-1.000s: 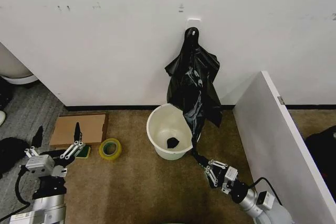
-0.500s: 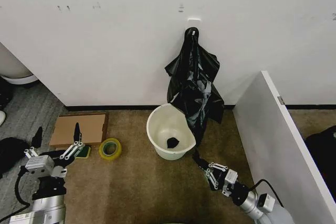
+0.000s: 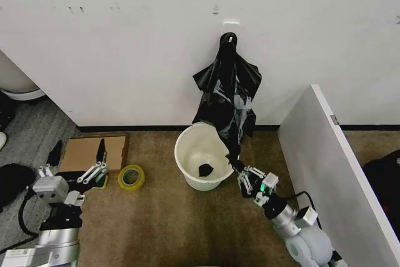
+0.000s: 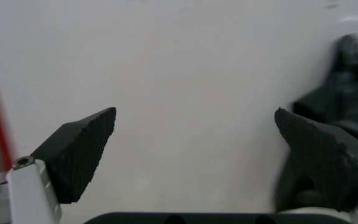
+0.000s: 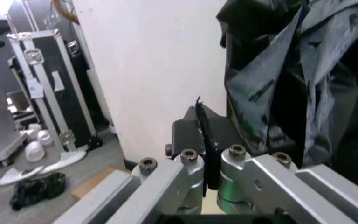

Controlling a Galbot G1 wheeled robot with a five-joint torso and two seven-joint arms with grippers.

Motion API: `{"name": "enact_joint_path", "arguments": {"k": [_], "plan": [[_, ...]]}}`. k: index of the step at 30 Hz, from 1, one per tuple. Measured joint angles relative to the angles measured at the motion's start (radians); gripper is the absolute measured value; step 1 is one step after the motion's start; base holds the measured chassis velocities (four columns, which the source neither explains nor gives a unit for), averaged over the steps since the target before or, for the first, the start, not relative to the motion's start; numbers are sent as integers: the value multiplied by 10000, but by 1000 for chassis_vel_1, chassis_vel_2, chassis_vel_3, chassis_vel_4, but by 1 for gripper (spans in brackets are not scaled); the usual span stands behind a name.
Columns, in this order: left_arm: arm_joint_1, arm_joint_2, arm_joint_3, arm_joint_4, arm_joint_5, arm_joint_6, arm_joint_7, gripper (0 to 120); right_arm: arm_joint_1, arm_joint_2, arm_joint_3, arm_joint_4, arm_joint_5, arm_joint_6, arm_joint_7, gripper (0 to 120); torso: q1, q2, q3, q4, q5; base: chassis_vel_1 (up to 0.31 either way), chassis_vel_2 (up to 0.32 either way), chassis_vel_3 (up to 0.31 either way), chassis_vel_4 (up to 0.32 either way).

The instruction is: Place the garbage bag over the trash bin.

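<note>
The black garbage bag (image 3: 228,89) hangs crinkled from a hook on the white wall, and its lower end trails down past the rim of the trash bin (image 3: 187,154). My right gripper (image 3: 240,174) sits just right of the bin, shut on the bag's thin tail. In the right wrist view, a sliver of black plastic is pinched in the right gripper (image 5: 201,126), with the bag (image 5: 291,79) bulging behind. A small black scrap lies on the bin's floor. My left gripper (image 3: 78,153) waits open at the lower left. The left gripper (image 4: 195,144) faces the wall, with the bag (image 4: 347,93) far off.
A yellow tape roll (image 3: 131,176) and a flat cardboard piece (image 3: 94,153) lie on the carpet left of the bin. A white partition (image 3: 331,173) stands close on the right. A dark bundle (image 3: 12,182) lies at the far left.
My right gripper has risen and moved toward the bin with the bag's tail, pulling the bag's lower part over the rim. The left gripper has lifted slightly.
</note>
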Motion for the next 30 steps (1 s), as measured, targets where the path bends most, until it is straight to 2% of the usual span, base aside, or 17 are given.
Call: {"name": "enact_joint_path", "arguments": {"k": [1, 3, 5, 6, 7, 8, 10, 11, 12, 13, 14, 16, 18, 21, 25, 30], "plan": [[8, 160, 6, -66, -109, 65, -8, 100, 18, 10, -3, 15, 8, -29, 26, 0, 0, 0, 0, -1, 1, 0, 0, 0, 0], [3, 946, 29, -375, -669, 383, -53, 100, 96, 76, -31, 69, 47, -157, 150, 0, 0, 0, 0, -2, 0, 0, 0, 0, 0], [-97, 1925, 62, -700, -1355, 808, -111, 100, 155, 164, -51, 96, 28, -236, 225, 0, 1, 0, 0, -4, 1, 0, 0, 0, 0], [-324, 2929, 86, -977, -2033, 1206, -130, 100, 169, 250, -70, 101, -61, -276, 270, 0, 1, -2, 0, -2, 0, 0, 0, 0, 0], [-324, 2929, 86, -977, -2033, 1206, -130, 100, 169, 250, -70, 101, -61, -276, 270, 0, 1, -2, 0, -2, 0, 0, 0, 0, 0], [-550, 3542, 122, -1102, -2446, 1437, -146, 100, 162, 312, -73, 102, -151, -285, 294, 0, 1, -2, 0, -3, 0, 0, 0, 0, 0], [-1452, 5456, 282, -1190, -3778, 2003, -321, 100, 108, 489, -72, 98, -356, -283, 308, 0, 1, -2, 1, -5, -2, 0, 0, 0, 0], [-1660, 5949, 273, -1194, -4155, 2123, -378, 100, 110, 537, -96, 77, -415, -281, 310, 0, 2, -2, 0, -11, -1, 0, 0, 0, 0], [-1857, 6738, 168, -1194, -4740, 2356, -444, 100, 211, 611, -285, -34, -527, -275, 309, 0, 2, -3, 1, -7, -1, 0, 0, 0, 0], [-1918, 7025, 125, -1196, -4938, 2457, -456, 100, 264, 635, -365, -75, -573, -274, 308, 0, 3, -2, 1, -1, 2, 0, 0, 0, 0], [-1918, 7025, 125, -1196, -4938, 2457, -456, 100, 264, 635, -365, -75, -573, -274, 308, 0, 3, -2, 1, -1, 2, 0, 0, 0, 0], [-2049, 7711, 72, -1195, -5346, 2823, -575, 100, 430, 716, -632, -216, -710, -262, 305, 0, 2, -2, 1, -4, -3, 0, 0, 0, 0], [-2143, 8118, 99, -1192, -5524, 3084, -814, 100, 546, 830, -854, -312, -874, -263, 304, 0, 3, -3, 1, 5, -1, 0, 0, 0, 0], [-2295, 8516, 156, -1179, -5636, 3383, -1128, 100, 509, 1122, -1066, -335, -1296, -262, 360, 0, 2, -2, 1, -6, -2, 0, 0, 0, 0], [-2533, 8490, 340, -1166, -5701, 3479, -1474, 100, 406, 1540, -1268, -336, -1773, -298, 449, 0, 1, -2, 0, -2, 2, 0, 0, 0, 0], [-2690, 8155, 946, -1156, -5065, 3418, -1542, 100, 289, 2022, -1311, -253, -2257, -366, 531, 0, 0, -2, 0, -2, 1, 0, 0, 0, 0]]}}
